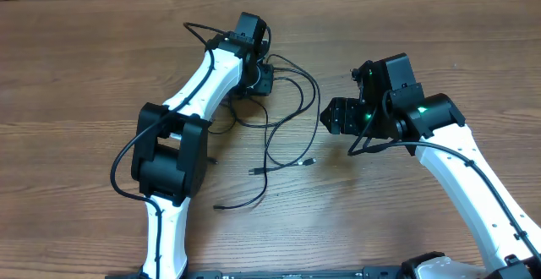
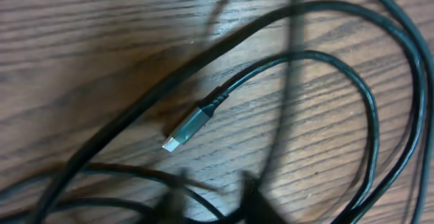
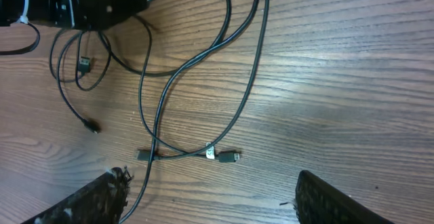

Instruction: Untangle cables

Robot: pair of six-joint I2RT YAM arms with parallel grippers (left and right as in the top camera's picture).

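Note:
The thin black cables (image 1: 287, 110) lie in loose crossed loops on the wooden table, with silvery plug ends at the front (image 1: 311, 161). My left gripper (image 1: 262, 80) is low over the tangle's far left part. In the left wrist view its blurred fingertips (image 2: 210, 203) are a little apart with cable strands between them, and a plug (image 2: 186, 130) lies just ahead. My right gripper (image 1: 334, 114) is open and empty to the right of the loops. In the right wrist view (image 3: 207, 197) its fingers stand wide apart above the table, short of a plug (image 3: 229, 157).
The tabletop (image 1: 84, 59) is bare wood. The left arm's black gripper body (image 3: 88, 7) fills the top left of the right wrist view. A loose cable end (image 1: 217, 206) lies near the left arm. The arms' thicker wires (image 1: 127, 156) hang beside their links.

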